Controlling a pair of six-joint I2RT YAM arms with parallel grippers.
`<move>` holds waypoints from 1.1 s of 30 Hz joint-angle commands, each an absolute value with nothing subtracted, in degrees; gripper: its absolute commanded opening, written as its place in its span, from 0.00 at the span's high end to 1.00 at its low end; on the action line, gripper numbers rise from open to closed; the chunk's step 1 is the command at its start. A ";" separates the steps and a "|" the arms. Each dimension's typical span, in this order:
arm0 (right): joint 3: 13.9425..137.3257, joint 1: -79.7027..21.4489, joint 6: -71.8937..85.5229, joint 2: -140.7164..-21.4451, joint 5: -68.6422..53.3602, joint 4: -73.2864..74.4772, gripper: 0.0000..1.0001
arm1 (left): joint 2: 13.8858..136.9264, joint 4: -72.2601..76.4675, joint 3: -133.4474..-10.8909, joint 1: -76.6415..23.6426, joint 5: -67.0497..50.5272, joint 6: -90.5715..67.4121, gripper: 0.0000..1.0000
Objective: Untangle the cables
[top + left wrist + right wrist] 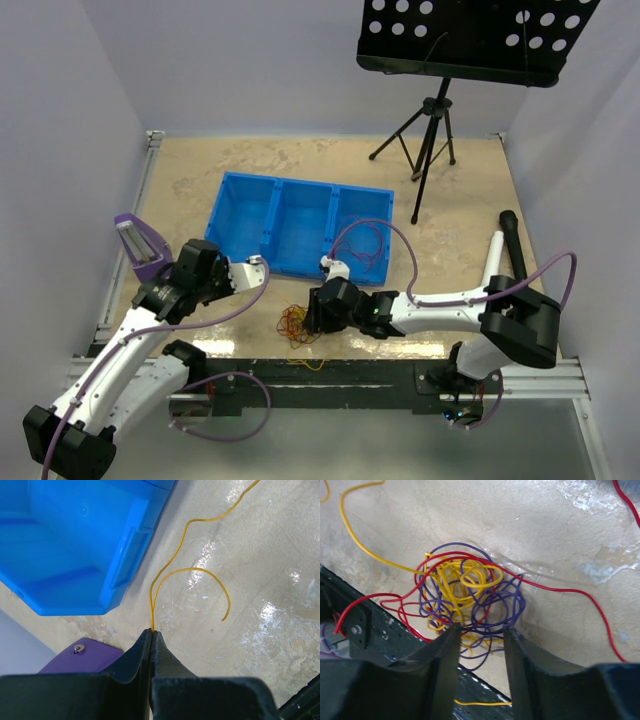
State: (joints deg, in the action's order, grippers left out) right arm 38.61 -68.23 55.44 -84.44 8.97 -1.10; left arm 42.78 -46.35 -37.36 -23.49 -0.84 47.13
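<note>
The cables lie in a curly tangle of yellow, purple and red wires near the table's front edge. One red wire trails off to the right. My right gripper is open and low over the tangle's near side, with purple and yellow loops lying between its fingers; in the top view that gripper hides part of the pile. My left gripper is shut on a thin yellow cable, which rises from the fingertips in two strands. In the top view the left gripper hovers by the blue bin's front left corner.
A blue three-compartment bin stands mid-table, with a red wire in its right compartment. A tripod music stand is at the back right, a black microphone and a white one to the right. A black rail runs beside the tangle.
</note>
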 commanded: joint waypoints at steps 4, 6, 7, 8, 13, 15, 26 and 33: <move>41.49 -68.12 54.32 -82.27 11.16 -3.69 0.85 | 41.48 -45.88 -36.12 -23.29 -0.79 47.55 1.00; 41.05 -68.12 54.58 -80.96 11.42 -3.60 1.00 | 41.40 -45.79 -36.04 -23.29 -0.79 47.55 1.00; 40.52 -68.12 54.67 -80.08 11.43 -3.78 1.00 | 41.48 -45.70 -36.04 -23.29 -0.79 47.46 1.00; 40.08 -68.12 54.75 -79.37 11.51 -3.87 1.00 | 41.48 -45.70 -35.95 -23.29 -0.88 47.55 1.00; 39.03 -68.12 55.02 -74.45 14.50 -1.85 1.00 | 41.66 -45.35 -35.69 -23.29 -0.79 47.46 1.00; 39.02 -68.12 55.54 -71.30 16.16 -0.10 1.00 | 41.75 -45.00 -35.42 -23.29 -0.35 47.55 1.00; 34.20 -68.12 54.41 -71.80 12.92 0.35 0.53 | 41.92 -45.09 -35.59 -23.29 -0.70 47.20 1.00; 33.05 -69.52 50.10 -71.11 14.94 1.41 0.42 | 41.57 -45.26 -35.59 -23.29 -0.18 47.72 1.00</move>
